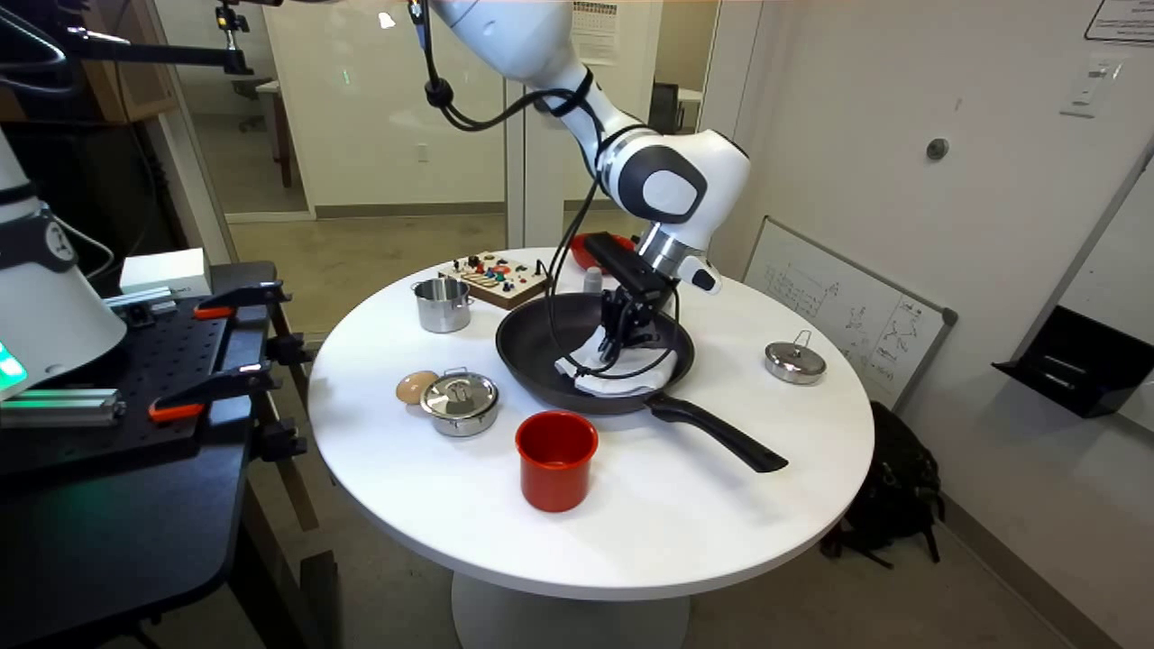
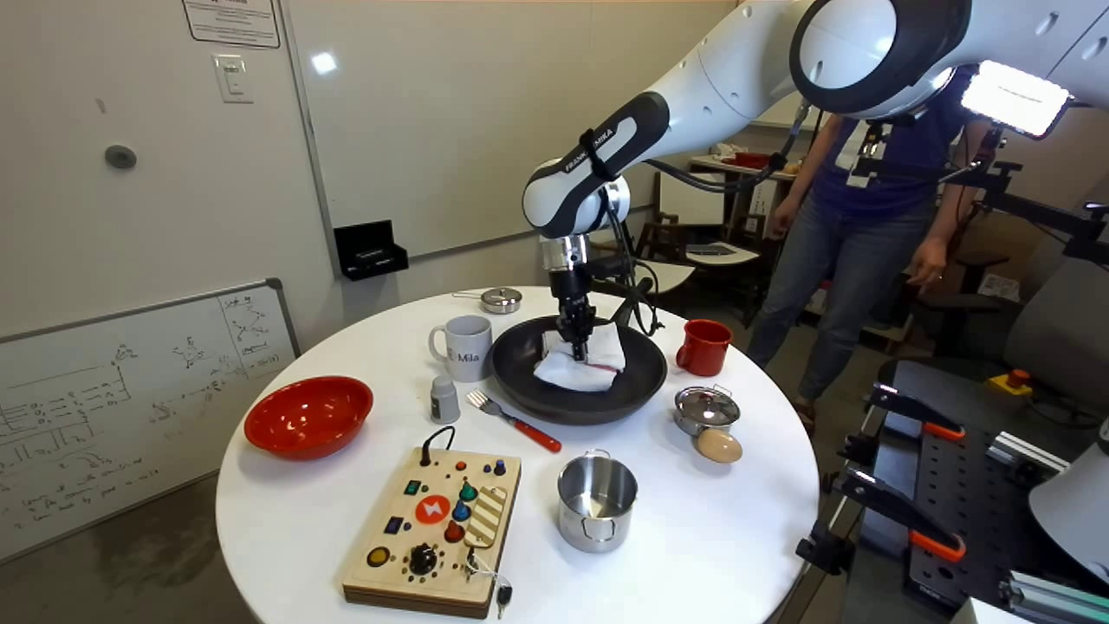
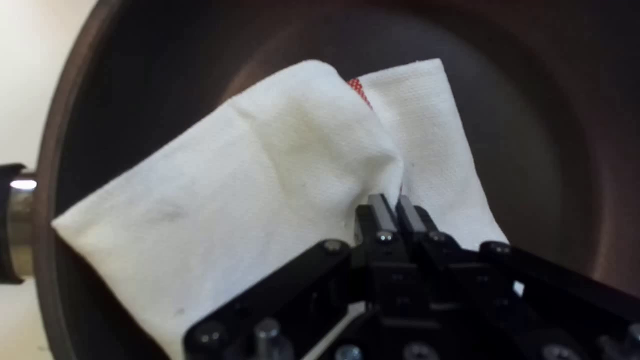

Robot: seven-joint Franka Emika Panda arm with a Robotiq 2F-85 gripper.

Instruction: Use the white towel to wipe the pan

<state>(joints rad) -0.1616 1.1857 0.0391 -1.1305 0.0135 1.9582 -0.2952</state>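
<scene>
And the white towel (image 3: 200, 215) is clamped by the gripper (image 3: 395, 202), its jaws nearly together on a bunched fold! Inside the black pan (image 3: 525, 140) it is spread, one corner pointed at the handle (image 1: 721, 434); just outside, in both exterior views, a red mug (image 1: 556, 473) is seen upright.

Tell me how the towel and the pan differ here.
Colour: the towel is white with a little red; the pan is dark.
Shape: the towel is folded and creased; the pan is round.
Hold: the towel is pinched in the hand; the pan stands on the table.
Both show in all three views.
</scene>
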